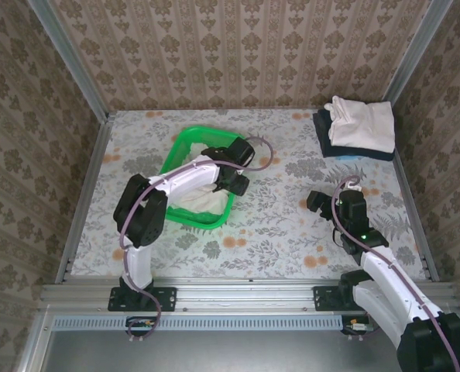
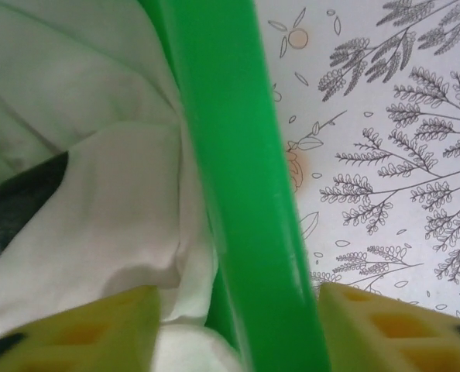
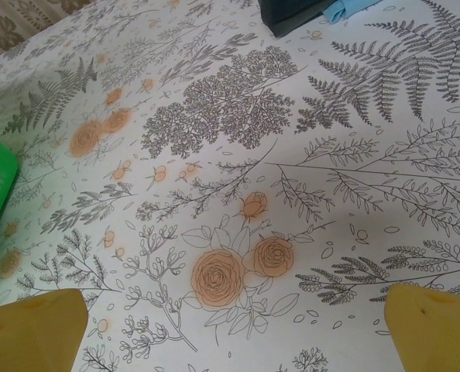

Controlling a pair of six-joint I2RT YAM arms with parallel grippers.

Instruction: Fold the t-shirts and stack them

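1. The left gripper point(image 2: 242, 310) has its yellow fingers point(image 2: 98, 329) parted and clamps nothing; they straddle the rim of the green mesh basket point(image 2: 230, 155), one finger inside over cloth, the other outside over the floral tablecloth point(image 2: 385, 155).
2. A crumpled cream-white t-shirt point(image 2: 98, 232) lies in the basket, bunched against the inner side of that rim; a dark patch shows at its left, too close to identify; the top view places this shirt in the basket's near half, beneath the left arm.
3. The right gripper point(image 3: 234, 302) is spread wide and empty; it hovers over bare tablecloth, well apart from the basket, whose green corner sits at the left edge of the right wrist view.
4. At the table's far right corner, a folded cream t-shirt point(image 1: 362, 124) rests on a folded navy t-shirt point(image 1: 321, 128); a light-blue edge point(image 1: 346, 156) shows beneath them on the near side.
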